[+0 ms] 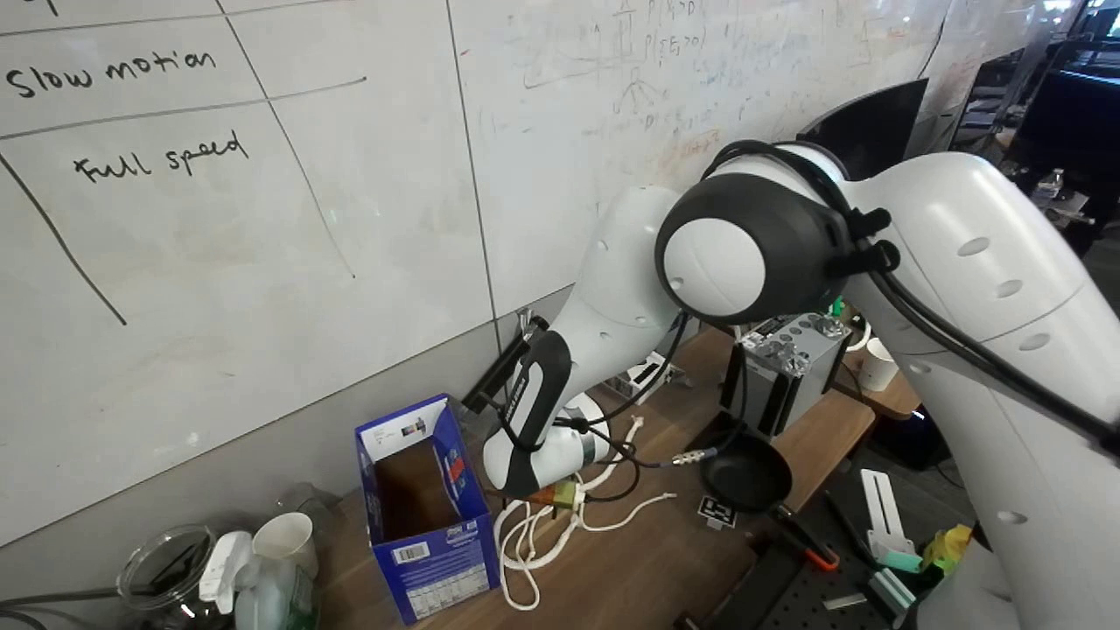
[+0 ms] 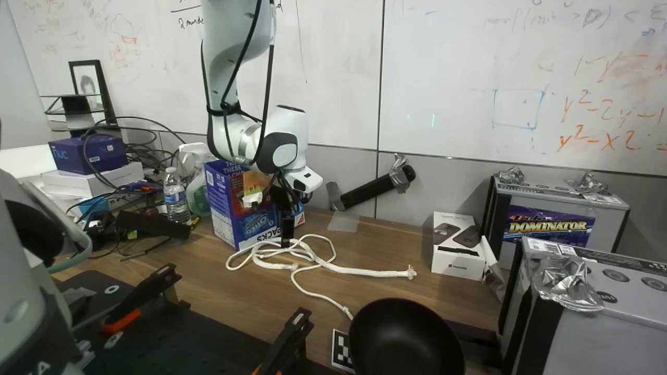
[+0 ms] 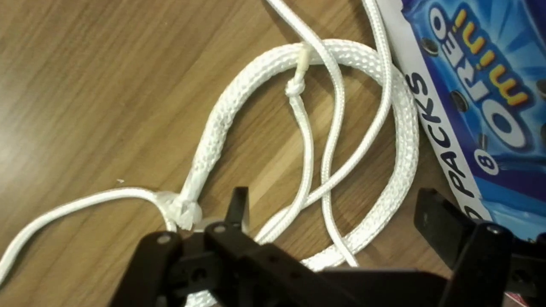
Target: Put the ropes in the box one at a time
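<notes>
White ropes, one thick and braided point(image 2: 365, 272) and others thin point(image 2: 323, 298), lie in tangled loops on the wooden table. The thick rope's loop point(image 3: 407, 136) and the thin cord point(image 3: 64, 211) fill much of the wrist view. The ropes also show in an exterior view point(image 1: 556, 553). The blue box point(image 1: 437, 556) stands upright against the loops, open at the top, brown inside. Its printed side point(image 2: 255, 224) also shows in the wrist view point(image 3: 490, 98). My gripper point(image 2: 286, 239) points down over the loops, beside the box. In the wrist view its fingers point(image 3: 335, 209) are apart, with cords below between them.
A black pan point(image 2: 406, 338) sits at the table's front, by a marker card point(image 2: 341, 351). Grey units point(image 2: 583, 317) and a white carton point(image 2: 457, 260) stand along the table. A spray bottle point(image 1: 262, 599) and cup point(image 1: 287, 542) stand beside the box. A whiteboard wall point(image 2: 443, 104) rises behind.
</notes>
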Action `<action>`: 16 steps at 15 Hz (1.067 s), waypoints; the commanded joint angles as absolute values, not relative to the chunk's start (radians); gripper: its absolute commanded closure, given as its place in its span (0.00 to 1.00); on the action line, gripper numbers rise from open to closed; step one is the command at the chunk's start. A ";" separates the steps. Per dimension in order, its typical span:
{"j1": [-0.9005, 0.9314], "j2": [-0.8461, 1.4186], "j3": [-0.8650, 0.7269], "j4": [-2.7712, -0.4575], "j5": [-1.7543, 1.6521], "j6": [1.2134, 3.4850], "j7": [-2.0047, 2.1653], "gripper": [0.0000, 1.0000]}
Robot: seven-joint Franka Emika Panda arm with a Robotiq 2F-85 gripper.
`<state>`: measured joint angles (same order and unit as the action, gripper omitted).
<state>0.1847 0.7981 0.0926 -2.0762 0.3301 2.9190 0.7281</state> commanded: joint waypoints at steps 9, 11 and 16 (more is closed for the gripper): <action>0.147 0.885 0.123 -2.011 0.359 2.963 0.642 0.00; 0.147 0.895 0.119 -2.005 0.358 2.961 0.640 0.00; 0.148 0.908 0.110 -1.994 0.353 2.950 0.629 0.00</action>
